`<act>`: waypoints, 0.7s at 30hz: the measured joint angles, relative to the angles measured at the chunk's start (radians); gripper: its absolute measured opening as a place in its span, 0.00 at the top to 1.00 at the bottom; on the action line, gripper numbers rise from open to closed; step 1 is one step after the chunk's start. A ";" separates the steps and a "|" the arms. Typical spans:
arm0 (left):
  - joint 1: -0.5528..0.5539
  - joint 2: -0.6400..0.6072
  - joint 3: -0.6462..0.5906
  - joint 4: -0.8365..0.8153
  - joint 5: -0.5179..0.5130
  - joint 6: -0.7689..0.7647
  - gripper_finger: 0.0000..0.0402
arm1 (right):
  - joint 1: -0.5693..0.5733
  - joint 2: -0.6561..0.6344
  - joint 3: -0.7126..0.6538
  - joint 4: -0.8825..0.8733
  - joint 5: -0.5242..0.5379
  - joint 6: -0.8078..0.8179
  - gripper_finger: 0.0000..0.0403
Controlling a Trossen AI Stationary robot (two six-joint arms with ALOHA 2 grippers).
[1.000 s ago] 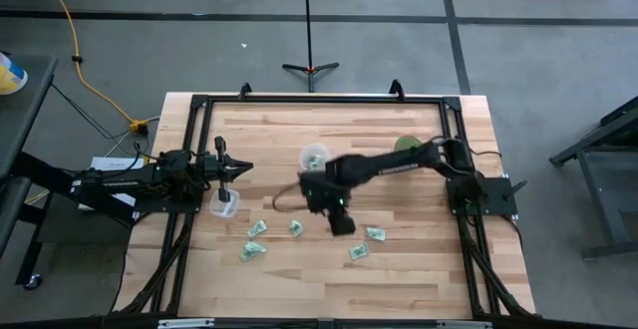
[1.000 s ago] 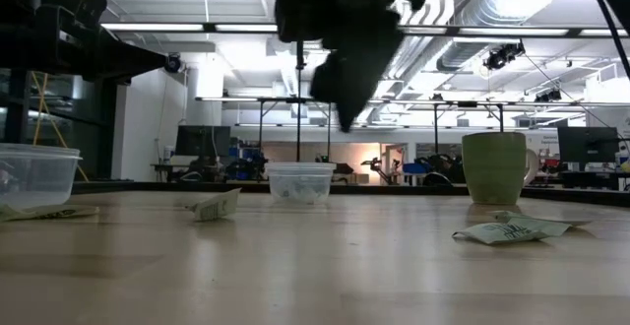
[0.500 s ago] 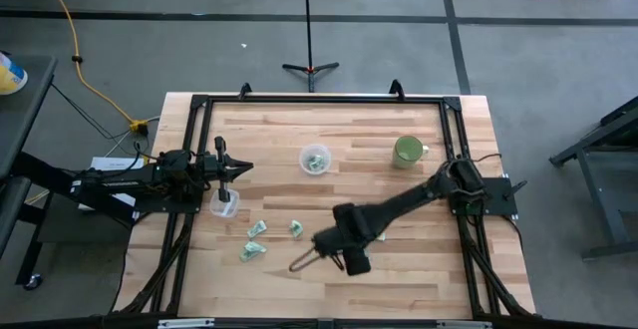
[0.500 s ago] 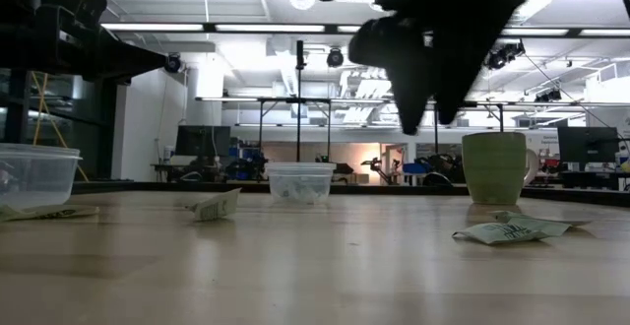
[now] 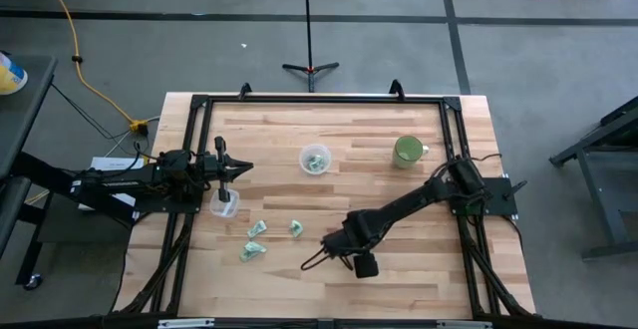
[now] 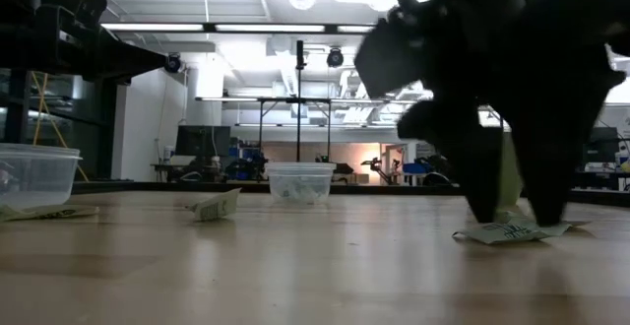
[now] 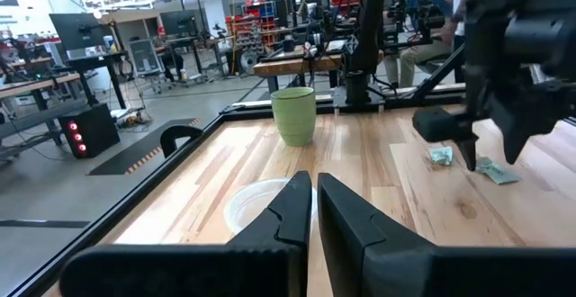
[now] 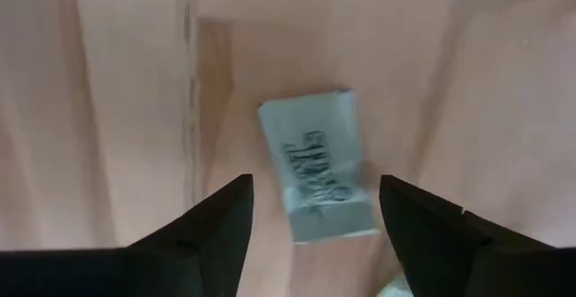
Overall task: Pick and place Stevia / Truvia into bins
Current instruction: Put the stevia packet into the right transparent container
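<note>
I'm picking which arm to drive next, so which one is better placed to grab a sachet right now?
The right. Its gripper hangs open right above a sachet lying flat on the table, one finger on each side. The left gripper is shut beside a clear cup, away from the loose sachets.

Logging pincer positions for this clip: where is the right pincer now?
In the high view the right pincer is low over the table's front-middle, right of the loose sachets; its wrist view shows it open, straddling one sachet.
</note>
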 joint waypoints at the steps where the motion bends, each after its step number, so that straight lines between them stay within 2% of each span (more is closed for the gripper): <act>1: 0.000 0.000 0.000 0.000 0.000 0.000 0.85 | -0.004 0.000 -0.009 0.006 -0.017 0.000 0.43; 16: 0.000 0.000 0.000 0.000 0.000 0.000 0.85 | -0.009 -0.001 -0.019 0.108 0.037 0.014 0.68; 21: 0.000 0.000 0.000 0.000 0.000 0.000 0.85 | -0.012 -0.001 -0.019 0.108 0.039 -0.011 0.85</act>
